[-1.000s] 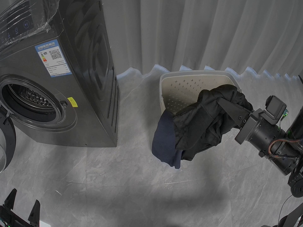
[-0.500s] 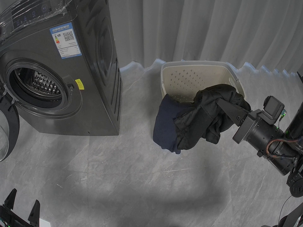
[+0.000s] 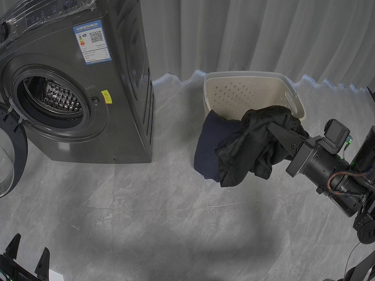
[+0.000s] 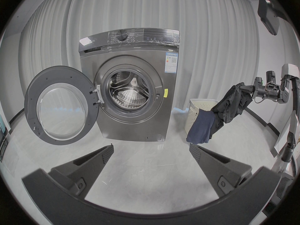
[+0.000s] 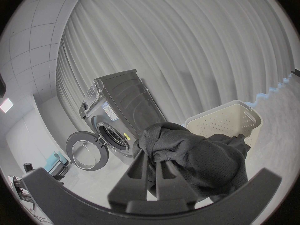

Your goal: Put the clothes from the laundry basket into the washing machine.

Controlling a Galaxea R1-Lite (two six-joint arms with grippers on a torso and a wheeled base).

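My right gripper [image 3: 282, 132] is shut on a black garment [image 3: 254, 145], held in the air in front of the cream laundry basket [image 3: 250, 92]. A dark navy garment [image 3: 213, 147] hangs beside the black one, over the basket's front. The grey washing machine [image 3: 117, 98] stands to the left with its drum [image 3: 52, 98] exposed and its round door [image 3: 9, 153] swung wide. In the right wrist view the gripper [image 5: 153, 164] pinches the black cloth [image 5: 193, 160]. My left gripper [image 4: 150, 163] is low at the near left, open, with nothing in it.
Bare grey tiled floor [image 3: 164, 223] stretches between the machine and the basket. White curtains [image 3: 254, 28] hang along the back. The open door juts out at the machine's left side.
The head camera has shifted, so the machine and basket sit farther right and up in view. The right gripper still holds the black garment; the cloth hangs at about the same height.
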